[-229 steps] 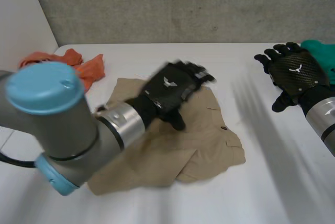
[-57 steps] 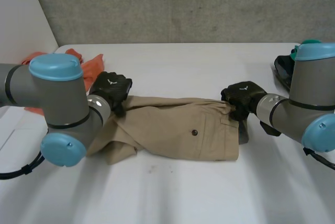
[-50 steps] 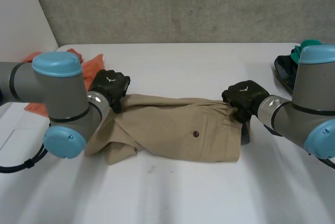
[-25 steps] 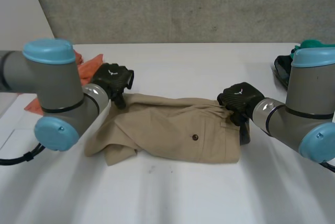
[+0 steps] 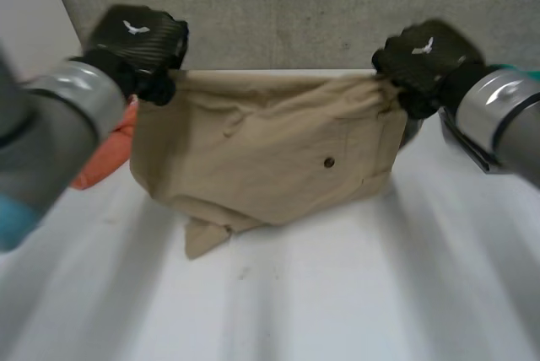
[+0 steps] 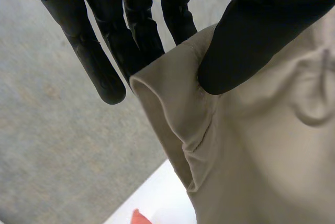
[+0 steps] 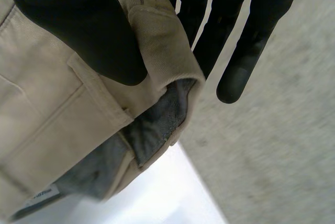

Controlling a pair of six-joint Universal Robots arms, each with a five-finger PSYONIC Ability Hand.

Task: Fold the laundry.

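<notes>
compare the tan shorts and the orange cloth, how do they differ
The tan shorts are held up, stretched between the left hand and the right hand, each pinching a top corner; the orange cloth lies on the table, unheld. The tan shorts show a button and a pocket; the orange cloth looks plain and is partly hidden behind them. Both are fabric.

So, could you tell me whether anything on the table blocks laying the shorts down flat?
Nothing visible does: the table in front of the hanging shorts is bare. An orange cloth lies beside the edge below the left hand, close enough to catch.
</notes>
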